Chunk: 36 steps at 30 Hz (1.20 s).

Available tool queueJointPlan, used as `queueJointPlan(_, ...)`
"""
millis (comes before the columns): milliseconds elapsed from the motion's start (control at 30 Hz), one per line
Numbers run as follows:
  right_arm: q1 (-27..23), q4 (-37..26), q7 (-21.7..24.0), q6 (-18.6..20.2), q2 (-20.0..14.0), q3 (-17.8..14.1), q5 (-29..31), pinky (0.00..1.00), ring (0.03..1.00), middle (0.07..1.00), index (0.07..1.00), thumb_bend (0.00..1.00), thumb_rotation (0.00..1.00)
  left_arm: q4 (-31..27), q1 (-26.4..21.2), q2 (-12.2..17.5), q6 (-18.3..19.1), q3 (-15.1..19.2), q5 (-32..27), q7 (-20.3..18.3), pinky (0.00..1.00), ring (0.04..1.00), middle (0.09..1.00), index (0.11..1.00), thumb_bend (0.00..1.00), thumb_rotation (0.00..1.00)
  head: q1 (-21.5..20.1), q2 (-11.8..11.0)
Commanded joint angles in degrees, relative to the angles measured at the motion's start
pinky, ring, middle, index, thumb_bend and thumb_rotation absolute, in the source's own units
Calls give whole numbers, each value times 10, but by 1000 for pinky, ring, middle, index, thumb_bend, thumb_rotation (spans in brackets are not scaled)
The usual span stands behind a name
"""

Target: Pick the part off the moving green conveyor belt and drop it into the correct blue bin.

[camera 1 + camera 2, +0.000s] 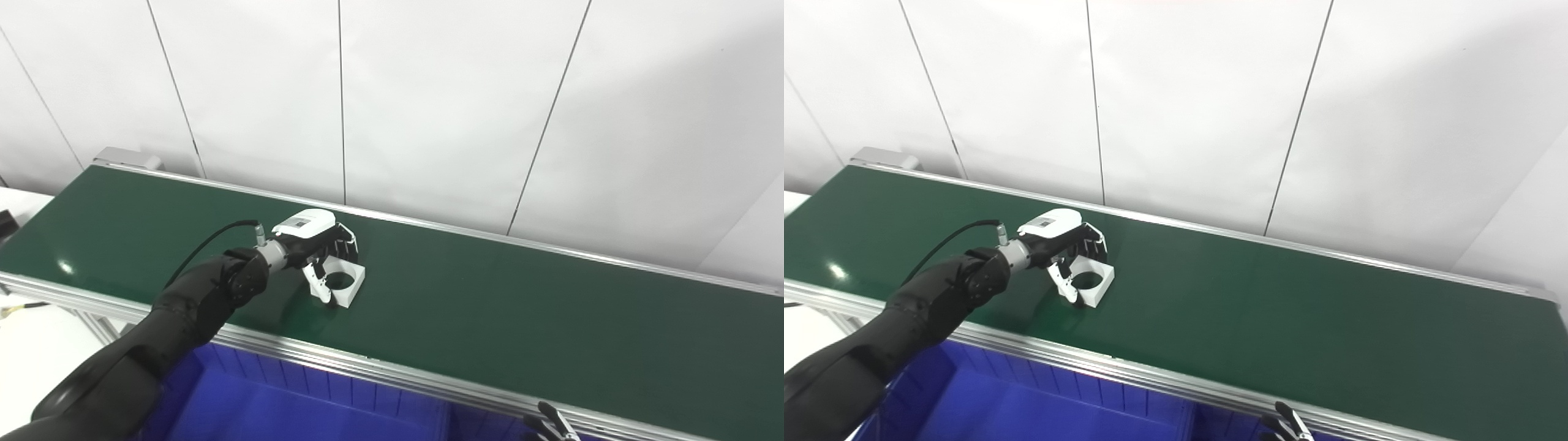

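part [343,282], white and square with a round hole, lies flat on the green conveyor belt [490,306], at about 9 o'clock from the belt's middle. left hand [315,242] reaches over it, fingers [346,242] curled behind its far edge and thumb at its near left edge, clamped around it. blue bin [294,404] sits at 6 o'clock below the belt's near rail. right hand [1286,422] only peeks in at the bottom edge; cannot tell its state. the left eye view alone shows a dark object [6,223] at the left edge.
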Motion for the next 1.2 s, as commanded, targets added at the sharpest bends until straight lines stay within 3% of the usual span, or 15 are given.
queueJointPlan(0,-3,-16,-8,-34,6,-1,0,697,748,799,890,786,259,-59,-7,29,-18,33,-36,10,467,434,502,494,501,0,-5,2)
queueJointPlan(267,2,-28,-14,-34,13,-2,-17,696,750,792,878,806,279,-242,59,48,-26,132,-134,0,382,401,488,533,496,0,-59,27)
queueJointPlan(333,3,-30,-15,-34,15,-3,-20,693,748,788,872,813,281,-263,68,50,-27,143,-153,-8,377,396,487,537,495,0,-59,27)
queueJointPlan(533,4,-39,-25,-33,23,1,-36,695,741,779,862,833,293,-347,112,60,-28,164,-221,-13,420,415,504,518,498,0,-111,63)
queueJointPlan(667,3,-46,-23,-33,33,0,-47,690,743,783,866,835,311,-372,143,64,-28,160,-244,-7,383,402,504,526,496,0,-143,80)
queueJointPlan(767,-3,-45,-25,-33,41,0,-56,672,732,775,855,840,314,-372,170,61,-28,152,-263,-11,423,428,503,515,498,0,-169,87)
queueJointPlan(867,-5,-45,-24,-33,44,0,-56,670,729,772,850,840,303,-372,179,62,-28,146,-268,-9,415,423,506,519,498,0,-171,88)
queueJointPlan(900,-5,-46,-24,-33,48,-1,-58,672,731,774,852,839,301,-367,192,59,-28,137,-264,0,411,419,507,520,498,0,-196,104)
queueJointPlan(1033,-3,-53,-26,-24,62,-7,-70,679,739,777,855,846,296,-356,229,51,-28,103,-259,25,340,418,484,528,498,0,-210,125)
queueJointPlan(1167,-4,-64,-21,-14,71,-11,-73,681,737,775,853,845,282,-352,256,42,-28,61,-262,38,426,421,502,526,498,0,-224,145)
